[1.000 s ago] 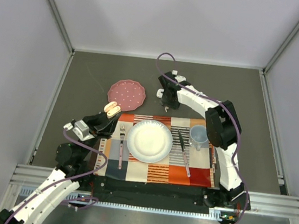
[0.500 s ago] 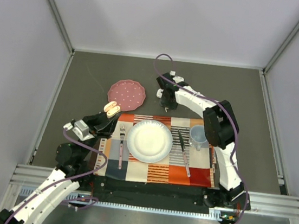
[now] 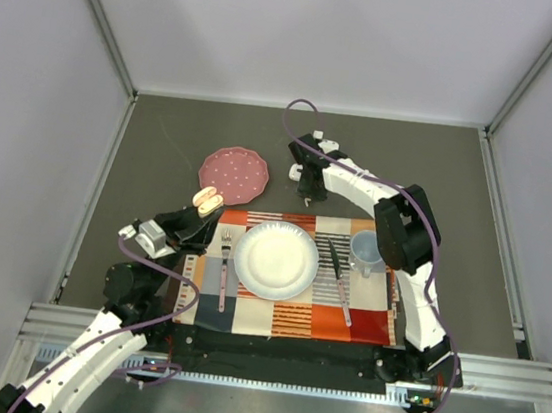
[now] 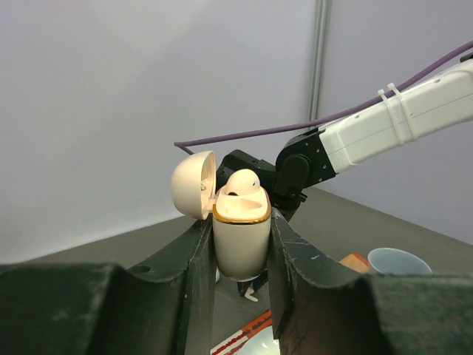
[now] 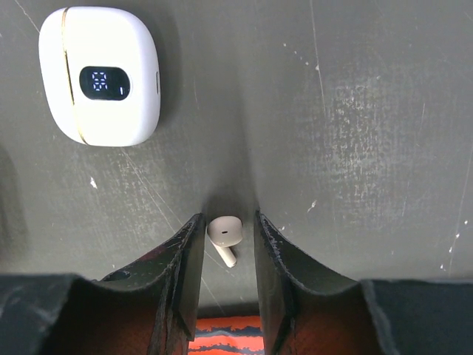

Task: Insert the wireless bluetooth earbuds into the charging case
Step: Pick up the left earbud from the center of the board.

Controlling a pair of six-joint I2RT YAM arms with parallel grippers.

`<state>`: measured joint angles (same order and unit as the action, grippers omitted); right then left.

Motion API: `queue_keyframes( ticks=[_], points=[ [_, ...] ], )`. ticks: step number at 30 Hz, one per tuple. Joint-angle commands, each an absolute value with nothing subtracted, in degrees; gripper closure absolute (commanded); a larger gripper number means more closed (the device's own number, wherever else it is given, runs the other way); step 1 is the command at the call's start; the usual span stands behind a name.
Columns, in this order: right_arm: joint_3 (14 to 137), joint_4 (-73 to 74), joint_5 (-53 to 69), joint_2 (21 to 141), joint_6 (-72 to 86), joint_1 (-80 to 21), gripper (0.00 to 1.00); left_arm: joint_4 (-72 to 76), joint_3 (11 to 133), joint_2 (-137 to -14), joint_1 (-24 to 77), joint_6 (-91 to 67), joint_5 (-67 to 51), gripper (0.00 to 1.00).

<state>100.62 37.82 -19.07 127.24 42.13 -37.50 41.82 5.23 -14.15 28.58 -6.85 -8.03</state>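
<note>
Left arm [image 3: 167,229]: raised at the mat's [image 3: 362,323] far left corner, jaws clamped on an upright peach case [image 4: 241,248], lid open, peach earbud [image 4: 242,181] seated inside. Right arm [image 3: 359,187]: stretched beyond the mat, wrist pointing down, jaws narrowly apart, flanking a white earbud [image 5: 224,231] on the worktop [image 5: 355,111].

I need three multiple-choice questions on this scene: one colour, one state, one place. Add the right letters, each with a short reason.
1. The charging case in the left gripper is: A blue; B peach; C black.
2. Its lid is: A open; B shut; C missing.
3. The white earbud in the right wrist view lies: A in the charging case; B in the air; C on the table between the fingers of the right gripper.
1 B: its body is pale peach. 2 A: the lid is swung back. 3 C: it rests on grey table, a finger on each side.
</note>
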Motion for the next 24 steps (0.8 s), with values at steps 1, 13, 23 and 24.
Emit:
queue_keyframes(
  ticks=[1, 13, 23, 24],
  points=[
    [102.6, 36.7, -19.3, 128.8, 42.0, -38.3, 0.68, 43.9, 6.5, -14.7, 28.6, -6.1, -7.6, 1.0],
    [102.2, 36.7, -19.5, 128.8, 41.0, -38.7, 0.73, 43.9, 6.3, -14.5, 28.6, -6.3, -7.6, 1.0],
    [102.1, 36.6, -19.8, 128.2, 40.1, -39.3, 0.66, 43.9, 6.3, -14.5, 28.6, -6.3, -7.6, 1.0],
    [102.1, 36.6, -19.9, 128.1, 40.0, -39.3, 0.66, 43.9, 6.3, -14.6, 28.7, -6.3, -7.6, 1.0]
  ],
)
